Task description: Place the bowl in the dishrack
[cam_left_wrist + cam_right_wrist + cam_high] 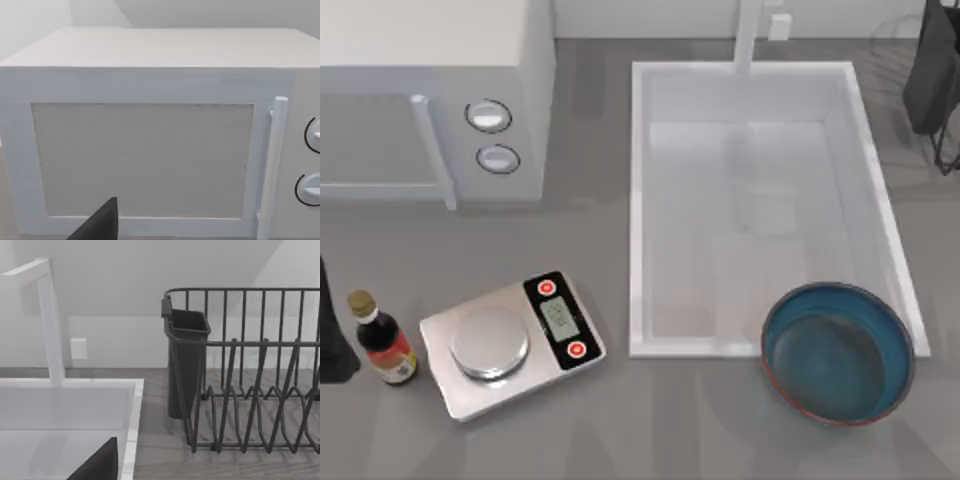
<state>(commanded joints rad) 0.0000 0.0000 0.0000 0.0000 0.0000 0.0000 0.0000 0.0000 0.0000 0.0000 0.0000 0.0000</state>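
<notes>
The bowl (pixel 838 352) sits upright on the counter at the front right, its rim overlapping the sink's (pixel 638 200) near right corner. To its left stand the scale (pixel 512 343) and a bottle (pixel 382 340). Farther back, my left wrist faces the microwave (pixel 150 135); my right faces the dishrack (pixel 250 370) beside the sink. I cannot tell whether either of my grippers is spread or pressed together.
</notes>
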